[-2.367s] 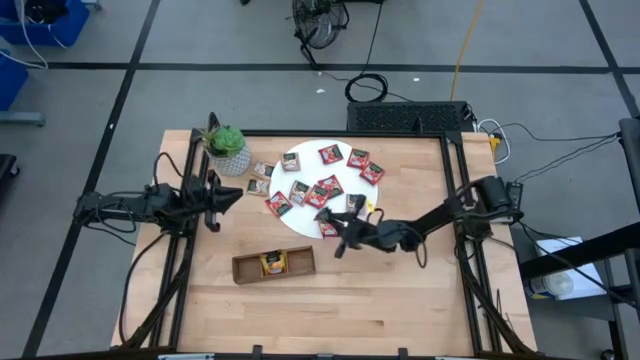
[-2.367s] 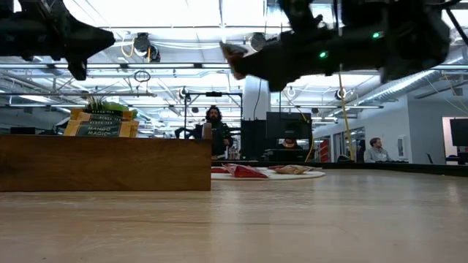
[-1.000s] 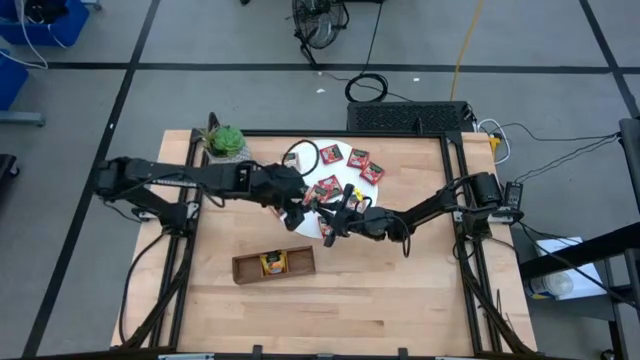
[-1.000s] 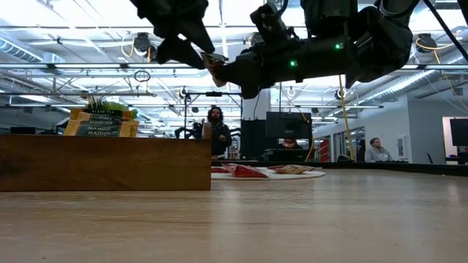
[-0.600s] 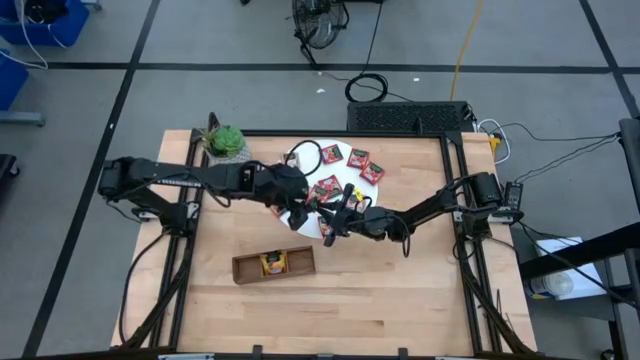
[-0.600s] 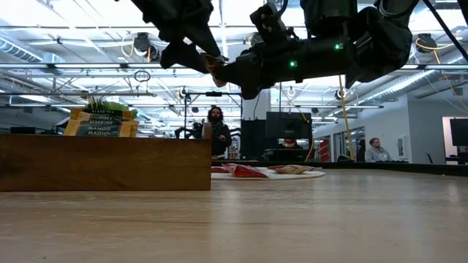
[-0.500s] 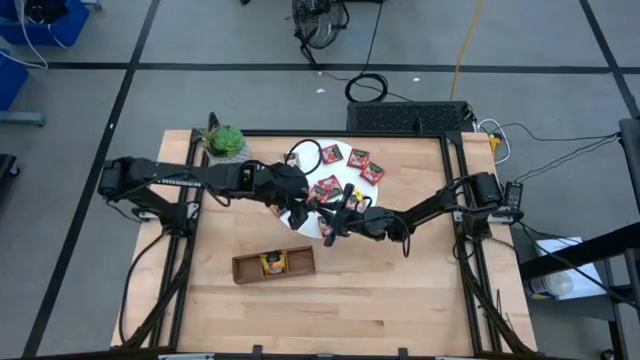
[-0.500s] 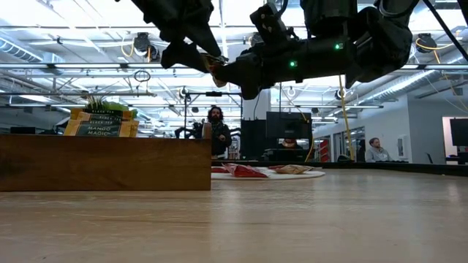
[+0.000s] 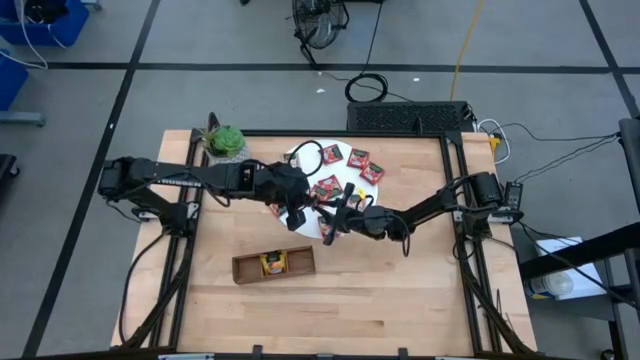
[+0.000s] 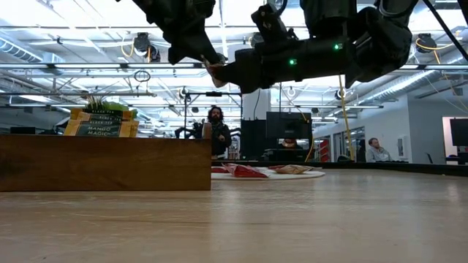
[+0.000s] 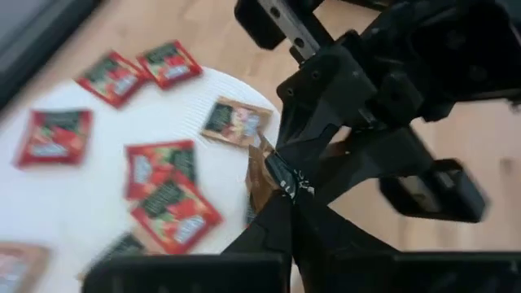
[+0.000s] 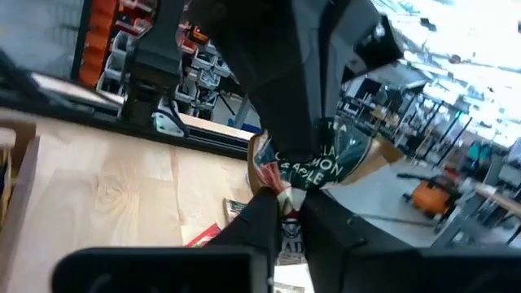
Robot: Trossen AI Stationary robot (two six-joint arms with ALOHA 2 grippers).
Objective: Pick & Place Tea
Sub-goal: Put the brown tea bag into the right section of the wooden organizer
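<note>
A brown tea sachet hangs in the air over the middle of the white plate, with both grippers on it. My left gripper reaches in from the table's left, shut on the sachet. My right gripper comes in from the right and is also closed on it. Several red sachets lie flat on the plate. A yellow sachet stands in the wooden tray. My left gripper pinches the sachet's edge between its two fingers, slanting down from the table's left. The sachet is lifted clear above the plate. My right gripper pinches the sachet's lower corner between its two fingers, coming about level from the table's right. The sachet stands up past the fingers, clear of the table.
A small green potted plant stands at the table's far left corner. The wooden tray lies near the front, left of centre. Bare tabletop shows at the near right. People sit in the room beyond the table.
My left gripper has moved in from the left to the raised sachet, turned a good way at the wrist, and shut its fingers on the sachet. My right gripper has kept its place with the sachet still between its fingers.
</note>
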